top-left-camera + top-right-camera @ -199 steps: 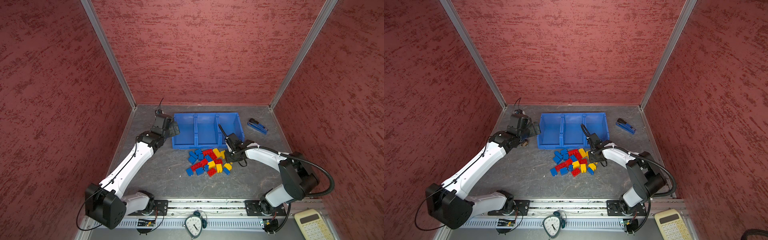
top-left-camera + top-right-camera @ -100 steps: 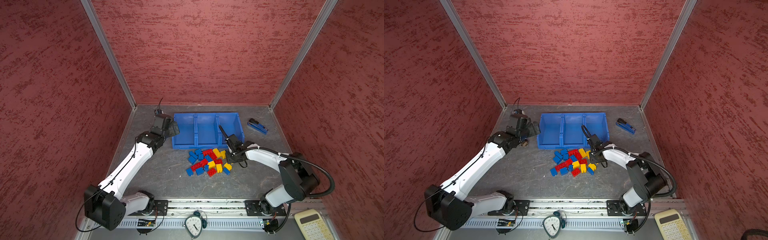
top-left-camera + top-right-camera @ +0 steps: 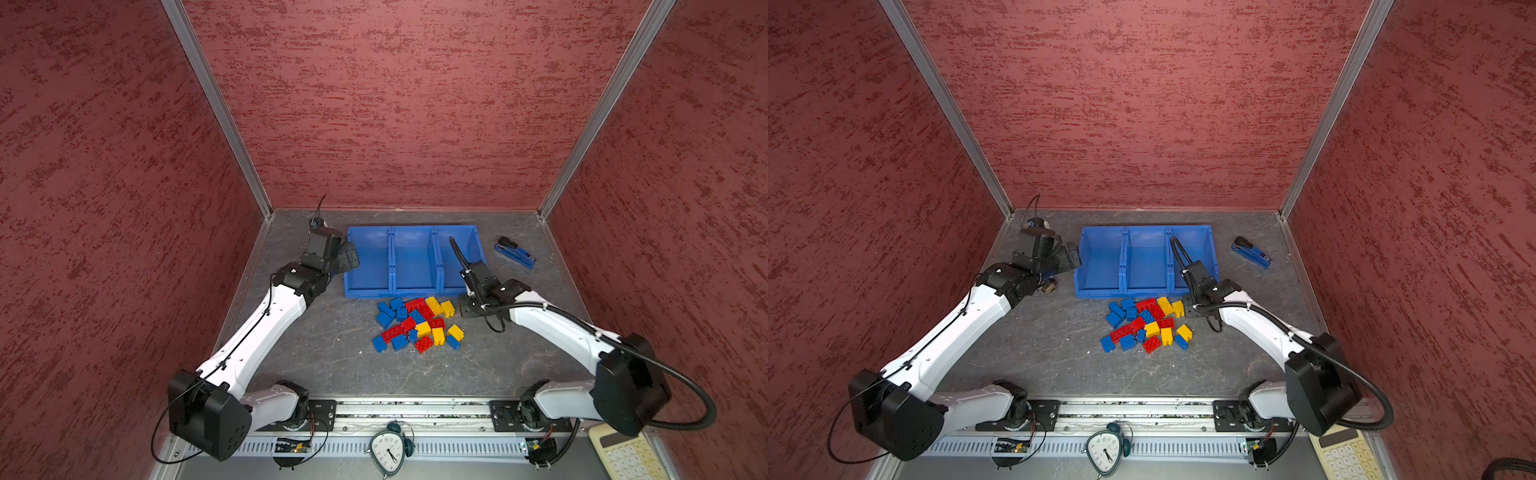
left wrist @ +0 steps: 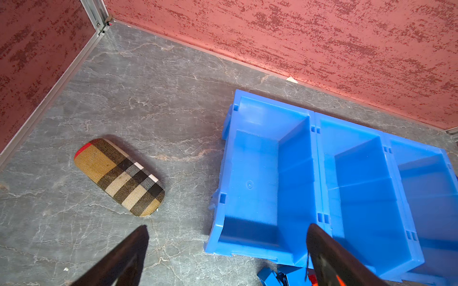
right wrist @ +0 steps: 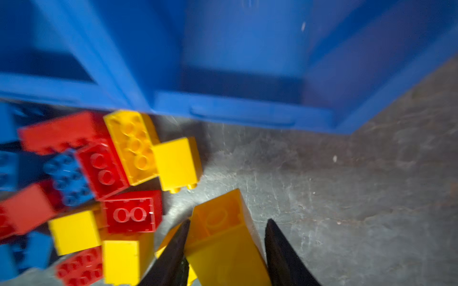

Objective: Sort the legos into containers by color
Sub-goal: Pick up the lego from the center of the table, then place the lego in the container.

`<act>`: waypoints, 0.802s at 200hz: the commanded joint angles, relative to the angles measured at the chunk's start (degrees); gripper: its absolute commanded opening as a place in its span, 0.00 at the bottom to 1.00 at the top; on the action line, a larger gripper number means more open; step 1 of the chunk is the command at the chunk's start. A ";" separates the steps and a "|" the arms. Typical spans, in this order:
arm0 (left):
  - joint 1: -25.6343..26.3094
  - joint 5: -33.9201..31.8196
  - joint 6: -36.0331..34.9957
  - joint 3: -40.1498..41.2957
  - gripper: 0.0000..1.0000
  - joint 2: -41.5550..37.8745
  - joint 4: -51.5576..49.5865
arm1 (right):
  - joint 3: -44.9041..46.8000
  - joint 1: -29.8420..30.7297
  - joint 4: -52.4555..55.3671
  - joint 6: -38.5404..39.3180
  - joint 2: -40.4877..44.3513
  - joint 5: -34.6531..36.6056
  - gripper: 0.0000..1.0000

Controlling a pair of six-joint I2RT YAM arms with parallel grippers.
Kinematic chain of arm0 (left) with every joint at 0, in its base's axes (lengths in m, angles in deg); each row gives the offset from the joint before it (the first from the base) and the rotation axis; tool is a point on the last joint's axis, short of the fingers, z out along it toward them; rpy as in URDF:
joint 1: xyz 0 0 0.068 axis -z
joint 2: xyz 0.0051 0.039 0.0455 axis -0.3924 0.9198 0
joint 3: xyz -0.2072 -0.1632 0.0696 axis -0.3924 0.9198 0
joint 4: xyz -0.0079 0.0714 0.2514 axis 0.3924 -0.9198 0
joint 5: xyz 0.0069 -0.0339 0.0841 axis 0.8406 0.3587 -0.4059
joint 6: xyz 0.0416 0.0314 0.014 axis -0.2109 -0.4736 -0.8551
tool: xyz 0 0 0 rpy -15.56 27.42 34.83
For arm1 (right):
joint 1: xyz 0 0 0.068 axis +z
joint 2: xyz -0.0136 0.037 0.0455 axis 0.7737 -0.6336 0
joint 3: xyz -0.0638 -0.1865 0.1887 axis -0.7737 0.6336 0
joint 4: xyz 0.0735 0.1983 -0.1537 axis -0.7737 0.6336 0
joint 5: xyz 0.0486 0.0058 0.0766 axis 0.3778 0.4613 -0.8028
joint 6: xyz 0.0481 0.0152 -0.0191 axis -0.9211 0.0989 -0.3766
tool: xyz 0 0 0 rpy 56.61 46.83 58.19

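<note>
While right gripper [image 5: 229,220] straddles yellow brick [image 5: 223,247] at legos' [image 3: 415,324] 3 o'clock edge, jaws clamped, keep flat faces squeezed while lifting to containers [image 3: 390,291] at 12; left gripper [image 4: 228,226] gapes empty.

Three blue containers [image 3: 390,262] sat joined in a row in the middle of both top views. Just below them lay one pile of legos [image 3: 417,322], about twenty in all. In a top view I counted about nine blue legos [image 3: 384,309], six red legos [image 3: 392,332] and five yellow legos [image 3: 433,305]. There was one stapler [image 3: 515,253] at the right. One clock [image 3: 388,451] and one calculator [image 3: 627,457] were at the bottom. The left wrist view showed one checked glasses case [image 4: 119,177]. There were two robot arms, the left arm [image 3: 266,324] and the right arm [image 3: 557,328].
</note>
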 commanded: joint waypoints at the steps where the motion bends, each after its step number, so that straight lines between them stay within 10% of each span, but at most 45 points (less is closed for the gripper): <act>1: 1.06 0.34 0.06 -1.53 0.99 -0.28 -0.84 | -8.75 -0.91 -1.51 2.32 -0.73 -0.18 0.22; 87: 2.87 -2.41 1.90 2.32 0.99 -6.00 -7.04 | -23.51 -5.60 -15.76 4.07 -27.79 9.44 0.26; 160: 5.61 1.23 0.47 2.64 0.99 -5.51 -6.46 | -17.90 -6.27 -9.04 2.60 -17.79 5.01 0.70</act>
